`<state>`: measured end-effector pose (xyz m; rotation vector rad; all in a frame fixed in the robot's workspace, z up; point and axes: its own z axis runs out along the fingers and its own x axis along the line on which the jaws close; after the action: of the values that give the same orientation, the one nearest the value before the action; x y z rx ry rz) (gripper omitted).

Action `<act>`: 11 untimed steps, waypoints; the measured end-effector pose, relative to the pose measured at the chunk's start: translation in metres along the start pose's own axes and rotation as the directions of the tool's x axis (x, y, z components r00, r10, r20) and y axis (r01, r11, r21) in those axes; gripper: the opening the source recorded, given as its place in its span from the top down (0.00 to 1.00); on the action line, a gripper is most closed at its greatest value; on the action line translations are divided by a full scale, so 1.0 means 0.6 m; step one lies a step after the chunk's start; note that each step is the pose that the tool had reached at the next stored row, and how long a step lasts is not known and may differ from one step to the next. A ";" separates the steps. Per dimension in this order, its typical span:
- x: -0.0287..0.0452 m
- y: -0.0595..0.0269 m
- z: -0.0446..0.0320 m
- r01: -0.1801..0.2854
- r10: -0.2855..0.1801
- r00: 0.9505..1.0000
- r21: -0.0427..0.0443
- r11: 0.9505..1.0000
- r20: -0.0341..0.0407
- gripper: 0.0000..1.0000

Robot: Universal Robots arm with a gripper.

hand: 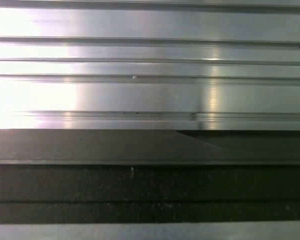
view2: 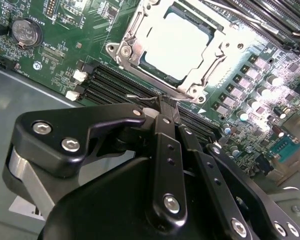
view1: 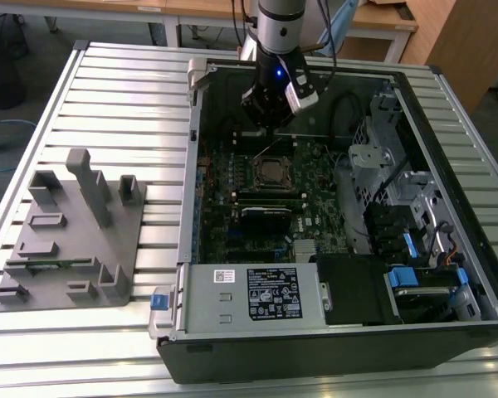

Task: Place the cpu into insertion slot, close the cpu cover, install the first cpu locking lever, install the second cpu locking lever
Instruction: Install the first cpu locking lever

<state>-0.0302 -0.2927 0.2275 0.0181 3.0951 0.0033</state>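
Open computer case (view1: pixel 315 358) on a ribbed metal table (view1: pixel 108 83), wooden desks (view1: pixel 382 21) behind. Inside, on the green board (view2: pixel 70 45), pale silver square cpu (view2: pixel 175 42) lying flat in the insertion slot under the closed cpu cover (view2: pixel 217 55), gripper (view2: pixel 164 104) fingers pressed close together with tips at a thin wire lever (view2: pixel 137 96). Labels (view1: pixel 274 294) on the grey power supply (view1: pixel 207 300), print too small to read.

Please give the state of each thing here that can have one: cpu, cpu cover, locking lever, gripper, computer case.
cpu: seated, lying flat inside the cover's cut-out.
cpu cover: closed down flat over the cpu.
locking lever: wire end at the fingertips; latched or not, cannot tell.
gripper: fingers shut.
computer case: lying flat, side open.
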 end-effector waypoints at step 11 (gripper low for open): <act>-0.001 0.005 0.004 0.000 0.000 1.000 0.000 1.000 0.000 0.89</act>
<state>-0.0295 -0.2899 0.2253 0.0181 3.0952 0.0033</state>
